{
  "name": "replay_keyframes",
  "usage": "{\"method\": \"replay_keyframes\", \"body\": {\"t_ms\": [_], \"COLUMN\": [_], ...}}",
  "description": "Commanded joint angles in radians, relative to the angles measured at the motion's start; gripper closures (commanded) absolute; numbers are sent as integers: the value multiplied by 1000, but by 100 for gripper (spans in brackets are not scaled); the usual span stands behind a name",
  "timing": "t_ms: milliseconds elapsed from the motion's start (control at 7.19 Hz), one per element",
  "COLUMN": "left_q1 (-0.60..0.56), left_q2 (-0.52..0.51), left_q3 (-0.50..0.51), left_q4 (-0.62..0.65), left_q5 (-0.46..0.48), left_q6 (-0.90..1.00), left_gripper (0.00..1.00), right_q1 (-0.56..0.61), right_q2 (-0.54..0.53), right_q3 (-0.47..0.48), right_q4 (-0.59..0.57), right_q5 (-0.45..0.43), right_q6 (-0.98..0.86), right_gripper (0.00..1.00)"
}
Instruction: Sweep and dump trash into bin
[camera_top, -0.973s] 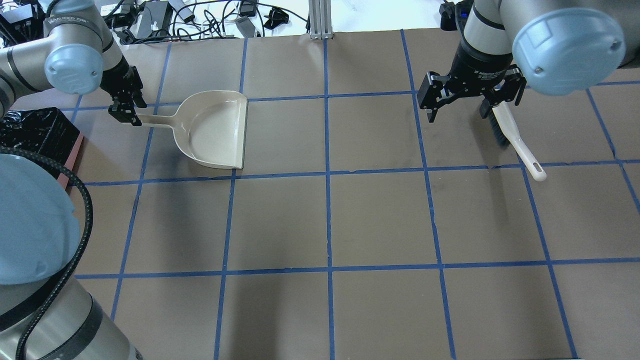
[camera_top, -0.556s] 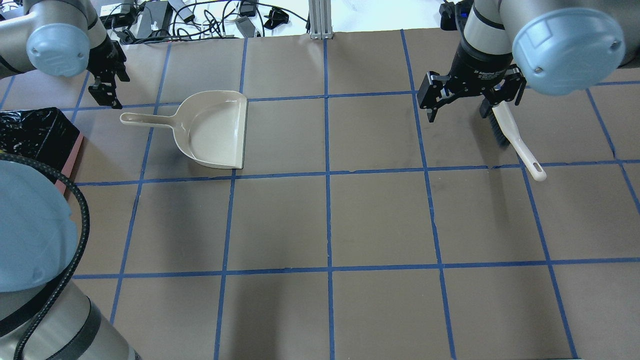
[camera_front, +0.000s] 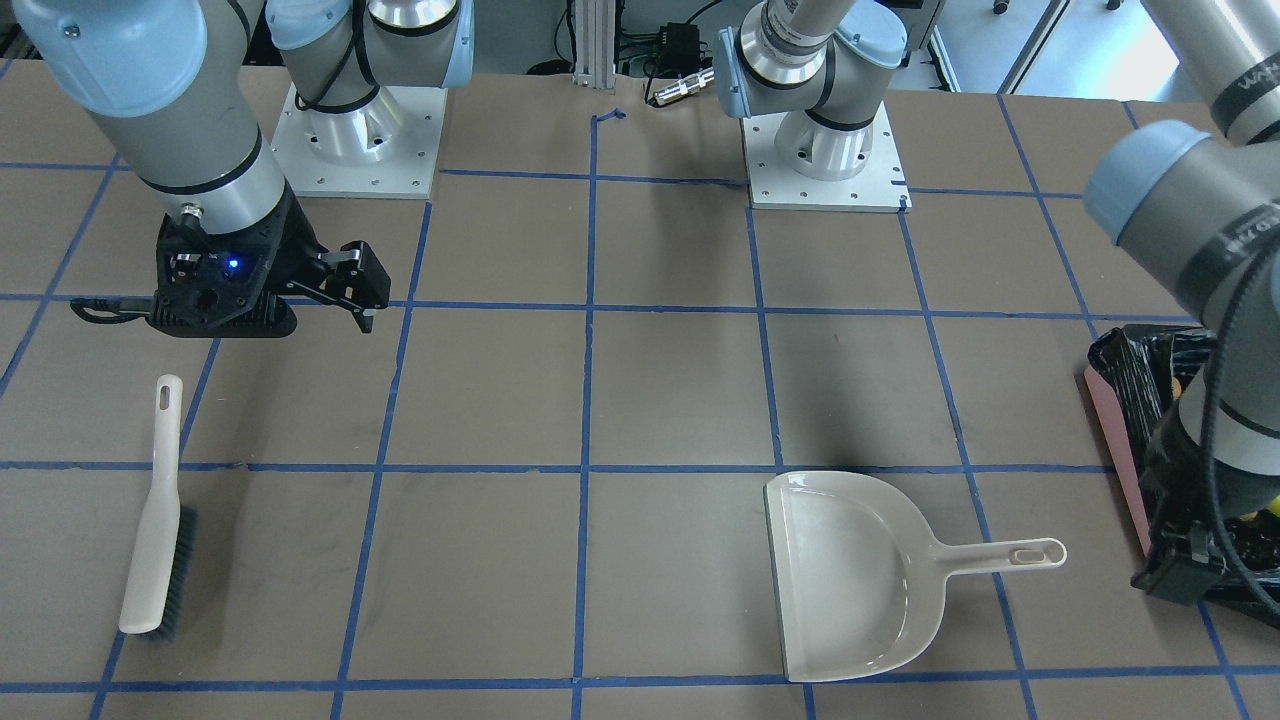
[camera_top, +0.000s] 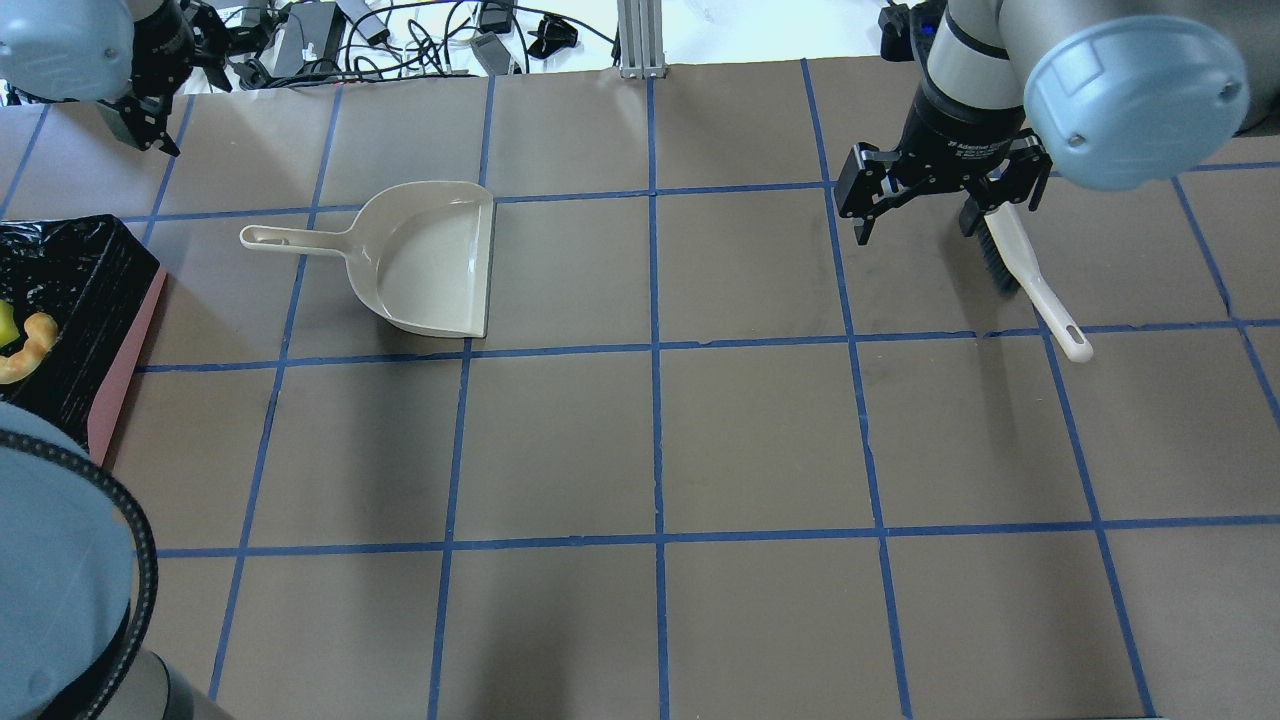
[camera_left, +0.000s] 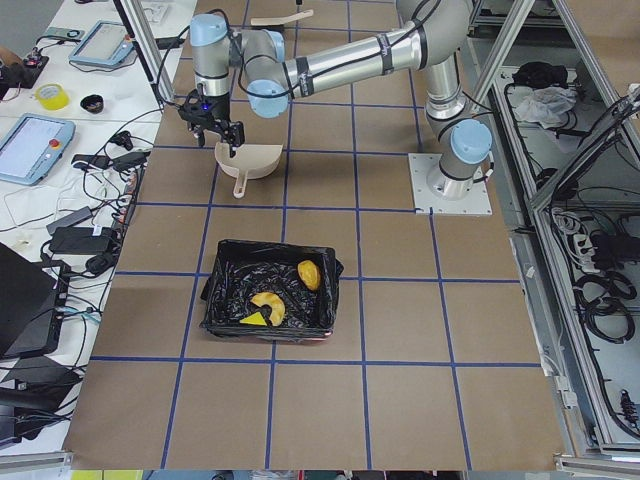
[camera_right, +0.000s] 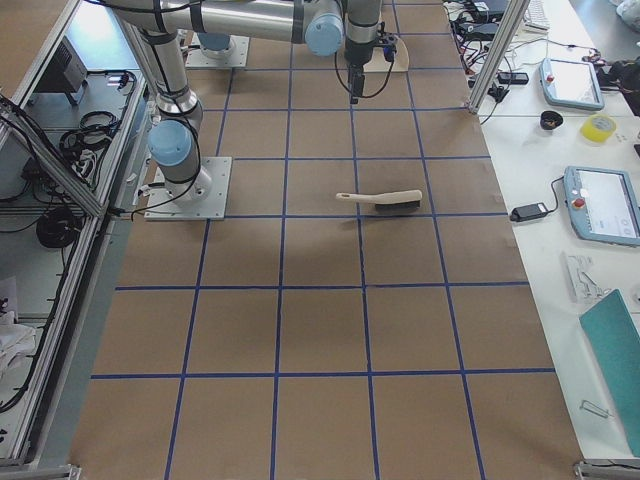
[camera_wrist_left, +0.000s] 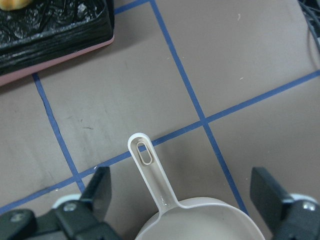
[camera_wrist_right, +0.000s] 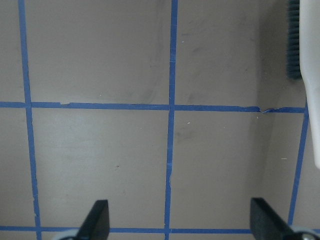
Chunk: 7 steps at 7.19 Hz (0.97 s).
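At the overhead frame's left edge, the trash (camera_top: 24, 346) lies inside the bin (camera_top: 92, 272). My left end effector (camera_wrist_left: 182, 190) and my right end effector (camera_top: 918, 215) both hang spread wide above the counter (camera_top: 760, 440), holding nothing.

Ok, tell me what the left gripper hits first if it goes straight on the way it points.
Pointing down with its jaws wide open, the left gripper would probably meet the bare table first, near the end of the dustpan's handle. How far above it the gripper is, the wrist view does not show.
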Motion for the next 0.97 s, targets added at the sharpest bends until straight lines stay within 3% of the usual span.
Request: {"method": "replay_keyframes", "body": {"t_ms": [0, 139, 278, 556, 834], "left_q1": [-43, -55, -84, -157, -191], "left_q2": [82, 113, 154, 202, 221], "left_q3": [-2, -13, -19, -40, -61], "left_q4": [-10, -42, -77, -85, -238], "left_q5": [13, -42, -109, -121, -194], "left_q6": [153, 206, 392, 571, 668], "left_gripper": [0, 0, 0, 0, 0], "right_q1": [0, 0, -2, -2, -2], "right_q2": [1, 1, 1, 1, 1], "right_q3": [0, 0, 2, 2, 2], "right_q4": [0, 0, 0, 0, 0], "right_q5": [0, 0, -2, 0, 2], "right_q6": [0, 0, 0, 0, 0], "right_gripper": [0, 0, 0, 0, 0]}}
